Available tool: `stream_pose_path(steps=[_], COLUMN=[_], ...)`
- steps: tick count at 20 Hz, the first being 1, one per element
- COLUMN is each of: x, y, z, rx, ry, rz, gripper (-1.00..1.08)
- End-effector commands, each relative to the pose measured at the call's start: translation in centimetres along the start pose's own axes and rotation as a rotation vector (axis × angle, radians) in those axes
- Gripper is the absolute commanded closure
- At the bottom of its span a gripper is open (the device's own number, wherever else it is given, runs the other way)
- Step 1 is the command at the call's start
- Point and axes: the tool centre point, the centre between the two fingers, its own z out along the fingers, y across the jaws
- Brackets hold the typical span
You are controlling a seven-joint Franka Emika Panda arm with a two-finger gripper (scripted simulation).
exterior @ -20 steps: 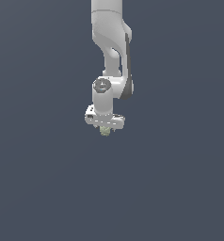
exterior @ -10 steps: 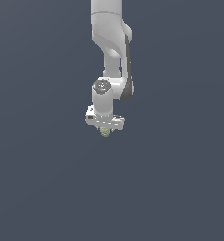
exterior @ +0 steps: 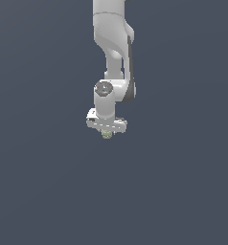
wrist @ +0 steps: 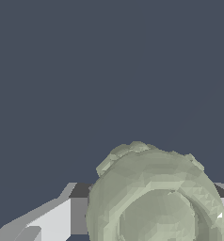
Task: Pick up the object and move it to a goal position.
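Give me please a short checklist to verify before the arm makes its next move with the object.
1. Object sits between the fingers of the gripper: ok, the wrist view shows it filling the gap beside a finger.
2. Grip is firm: cannot tell, the contact faces are hidden.
3. Object is lifted off any surface: cannot tell, the plain background gives no floor line.
4. Space around the gripper has no obstacle: ok, none in either view.
5. Goal position is visible: not ok, no marker shows.
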Motion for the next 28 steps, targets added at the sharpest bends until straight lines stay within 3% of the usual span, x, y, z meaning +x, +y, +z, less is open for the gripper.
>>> stream_pose_path(steps=[1, 28], x=[0.5, 13.5], y=[-0.1, -3.3], z=[-0.1, -1.3], rx=[0.0, 0.0], ry=[0.0, -0.002], rz=[0.0, 0.0], gripper=[1.08, 1.08])
